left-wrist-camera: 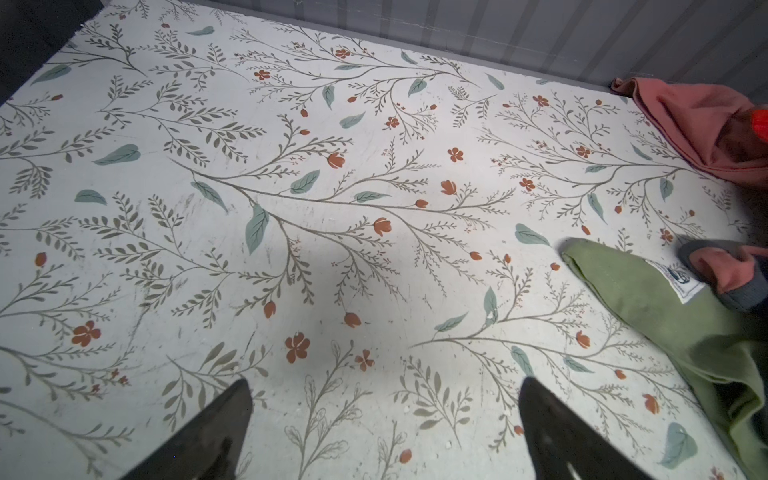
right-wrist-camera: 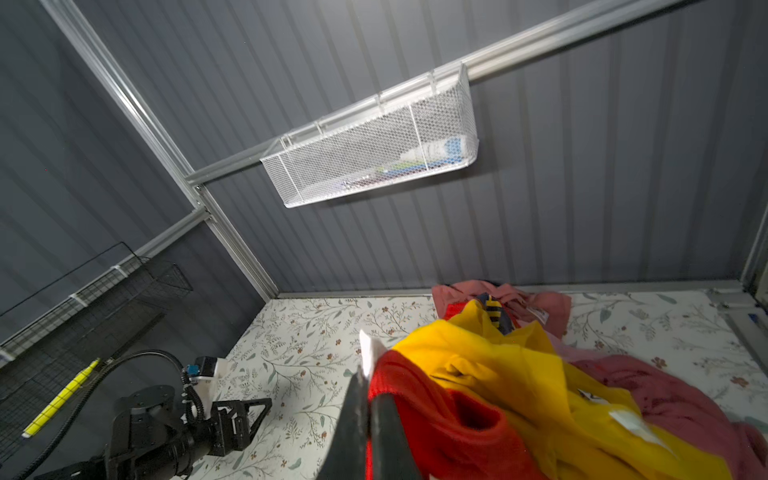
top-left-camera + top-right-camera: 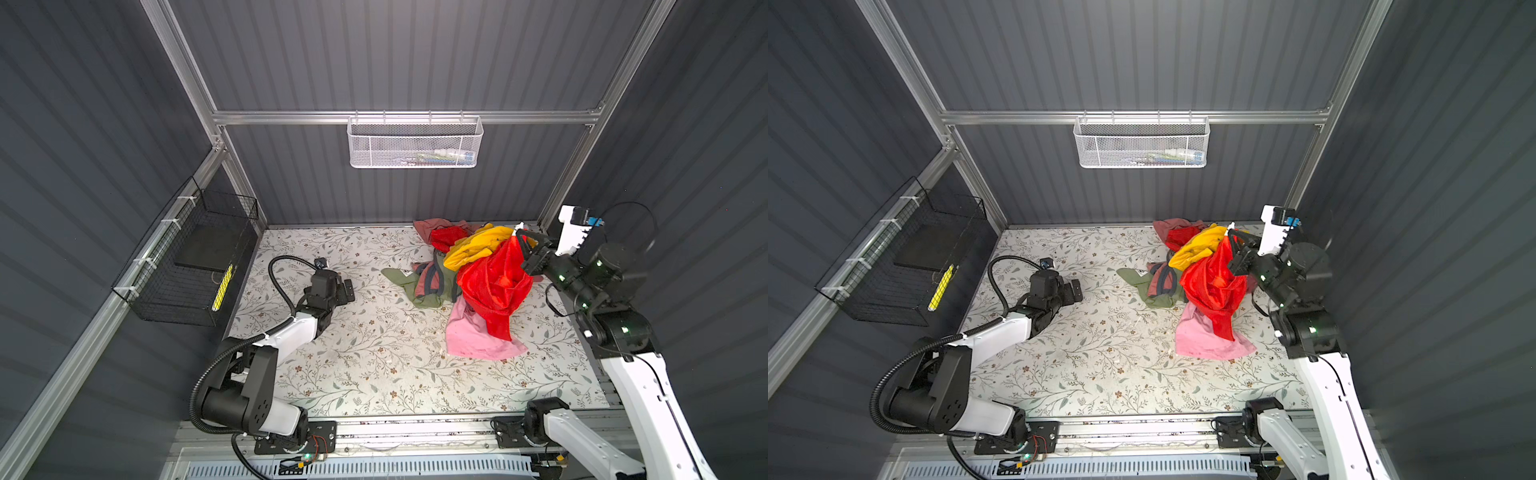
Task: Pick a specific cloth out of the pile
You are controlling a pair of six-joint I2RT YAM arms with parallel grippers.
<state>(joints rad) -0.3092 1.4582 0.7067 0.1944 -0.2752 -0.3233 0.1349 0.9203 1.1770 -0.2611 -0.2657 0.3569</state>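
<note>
So, looking down in both top views: right gripper [image 3: 523, 242] [image 3: 1232, 240] out at roughly 2 o'clock on the floral table [image 3: 353, 365], pressed together and pinching the top edge of the cloth [image 3: 494, 286] [image 3: 1214, 286]. Bright red, thin, a bit shiny, lifted at that pinch and hanging down over the pile [image 3: 432, 286] toward 6 o'clock. Same deal in the right wrist view: right gripper [image 2: 368, 386] clamped shut with red fabric caught in between, plus a small white tag [image 2: 370, 351] sticking up right at the tips.

Rest of the pile bunched up around 1 to 2 o'clock on the table. Going round the red one: mustard-yellow T-shirt [image 3: 473, 247] at 11 o'clock and touching it, light pink garment [image 3: 473, 338] lying flat underneath at 6 o'clock, olive green piece [image 3: 405, 284] at 9 o'clock, dusty salmon one [image 3: 432, 227] at 11 o'clock, right by the back wall. Also a second patch of red [image 3: 444, 240] poking out beneath the yellow; can't tell whether part of the same garment.

Over at 9 o'clock, left gripper [image 3: 347, 289] [image 3: 1076, 290] [image 1: 384, 388] well apart from the heap, spread wide and empty, held low above bare table. Only the olive edge and a bit of salmon visible in the left wrist view
</note>
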